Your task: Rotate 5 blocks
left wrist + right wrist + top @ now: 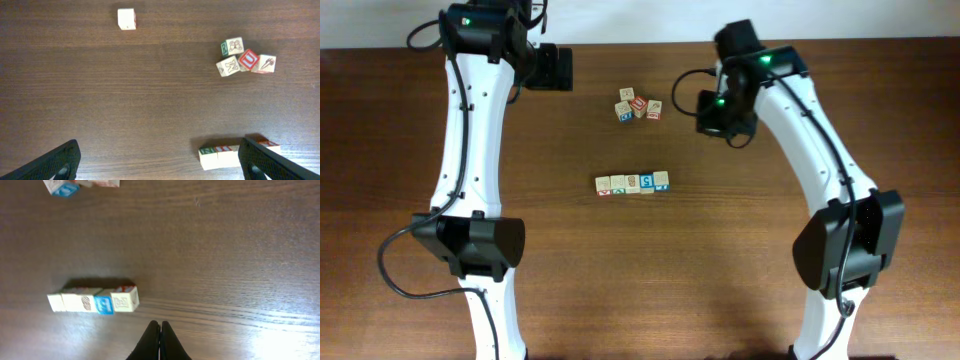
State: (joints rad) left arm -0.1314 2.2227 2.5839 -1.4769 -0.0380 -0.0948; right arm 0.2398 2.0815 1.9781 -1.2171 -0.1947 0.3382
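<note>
Five printed wooden blocks [632, 183] lie in a straight row at mid-table, one with a blue top face. The same blocks [93, 301] show in the right wrist view, and part of the blocks [220, 155] shows in the left wrist view behind one finger. My right gripper [160, 325] is shut with nothing in it, above bare wood to the right of the row's end. It hangs at the back right [718, 112]. My left gripper [159, 150] is wide open and empty at the back left [555, 68].
A loose cluster of cubes [639, 105] lies behind the row, one with a red top [248, 59]. The cluster's edge [65, 187] shows at the top of the right wrist view. A plain pale cube [126, 19] sits alone further off.
</note>
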